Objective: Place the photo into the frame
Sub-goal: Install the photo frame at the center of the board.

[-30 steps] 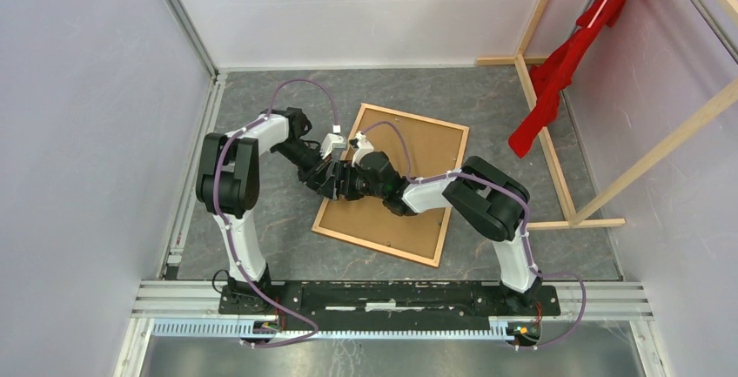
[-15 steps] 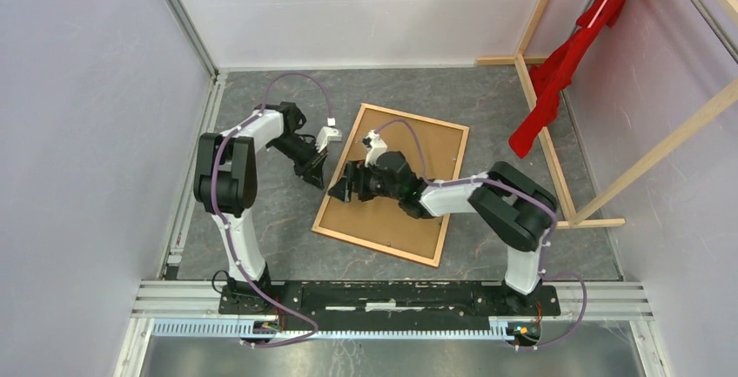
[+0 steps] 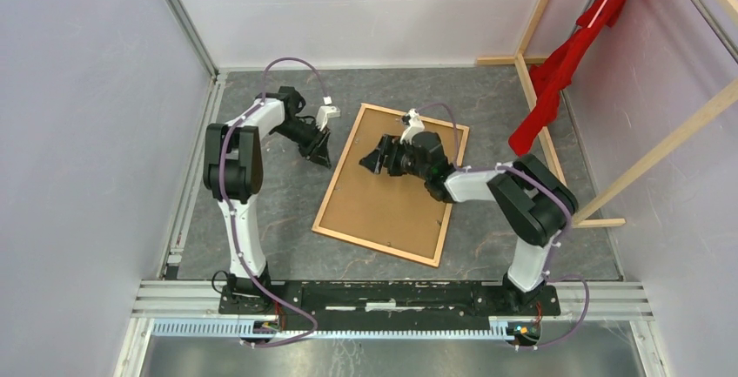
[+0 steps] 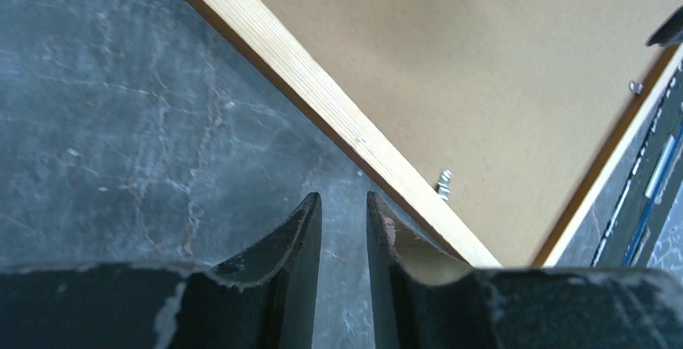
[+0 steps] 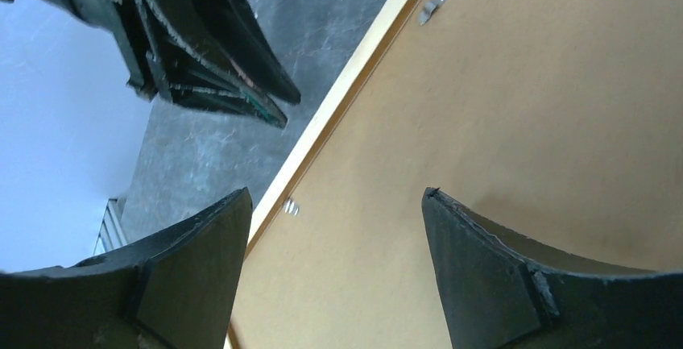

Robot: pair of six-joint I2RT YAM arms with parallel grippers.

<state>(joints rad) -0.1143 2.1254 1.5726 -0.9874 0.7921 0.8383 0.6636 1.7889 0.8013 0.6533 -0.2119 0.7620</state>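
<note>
The frame (image 3: 338, 166) of thin orange-brown wood lies flat on the grey floor with its back up. A plain brown backing board (image 3: 392, 207) fills it. The photo is hidden. My left gripper (image 3: 326, 160) hovers just off the frame's left rim (image 4: 338, 115), over the floor; its fingers are almost together and hold nothing (image 4: 344, 200). My right gripper (image 3: 374, 158) hangs open over the upper part of the board (image 5: 523, 107), empty (image 5: 337, 196). In the right wrist view the left gripper (image 5: 278, 111) shows beyond the frame's rim (image 5: 354, 75).
Small metal tabs (image 4: 444, 181) (image 5: 435, 2) sit along the frame's inner edge. Pale wooden beams (image 3: 546, 138) with a red cloth (image 3: 561, 68) stand at the right. Walls close in on the left and back. The arms' base rail (image 3: 392, 294) runs along the near edge.
The two grippers met at the frame's left edge a second ago. The left one has moved toward the back; the right one has moved up and right over the board.
</note>
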